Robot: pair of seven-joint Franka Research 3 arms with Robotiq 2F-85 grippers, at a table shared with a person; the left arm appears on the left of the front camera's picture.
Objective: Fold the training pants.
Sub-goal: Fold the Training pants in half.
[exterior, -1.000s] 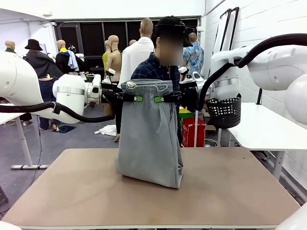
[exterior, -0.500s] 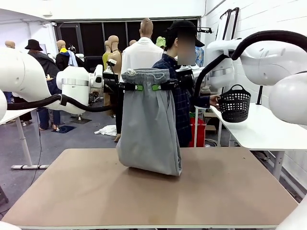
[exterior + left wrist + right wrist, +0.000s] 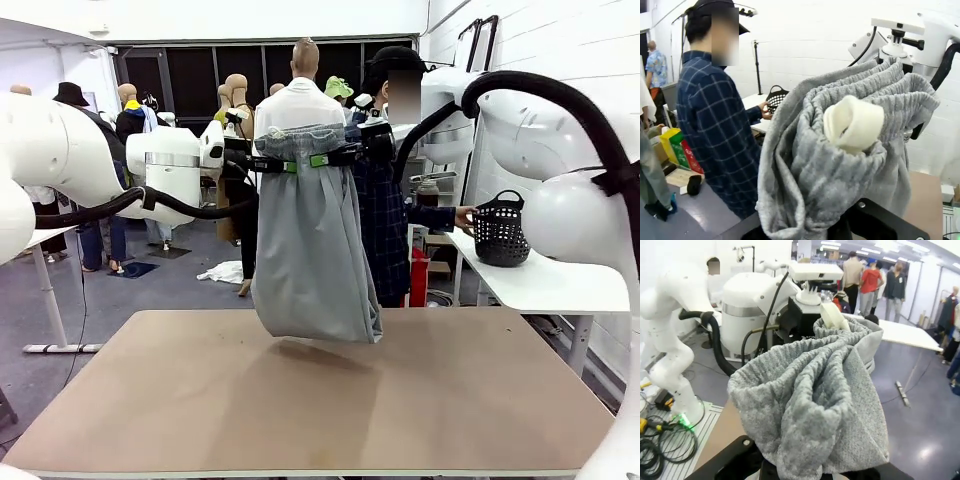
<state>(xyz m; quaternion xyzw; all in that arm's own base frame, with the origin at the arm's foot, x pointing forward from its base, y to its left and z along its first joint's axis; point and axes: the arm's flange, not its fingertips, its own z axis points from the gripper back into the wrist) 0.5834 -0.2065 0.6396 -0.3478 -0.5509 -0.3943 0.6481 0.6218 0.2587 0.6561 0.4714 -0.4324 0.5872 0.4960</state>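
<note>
Both arms hold the training pants [image 3: 312,250] up by the waistband, high over the middle of the table [image 3: 150,400]. In the front view the left gripper [image 3: 283,165] pinches the waistband at its 9 o'clock end, and the right gripper [image 3: 325,160] pinches it at the 3 o'clock end, the green pads close to each other with gathered cloth bunched between them. Each claw is pressed together on the grey fabric.

The pants hang straight down as a folded grey bundle; the lower edge is off the tabletop, with a shadow on the wood beneath it (no part of the cloth touches the surface).

In the left wrist view the crumpled waistband [image 3: 840,150] bulges up from the 6 o'clock edge, with a rolled loop of white drawstring [image 3: 852,122] lying on top. In the right wrist view the same gathered band [image 3: 810,395] rises from 6 o'clock.

Behind the pants, toward 1 o'clock in the front view, a person [image 3: 385,215] in a dark checked shirt stands at the far side, one hand [image 3: 465,215] touching a black basket [image 3: 500,230] on the white side table [image 3: 540,285] at 3 o'clock.
</note>
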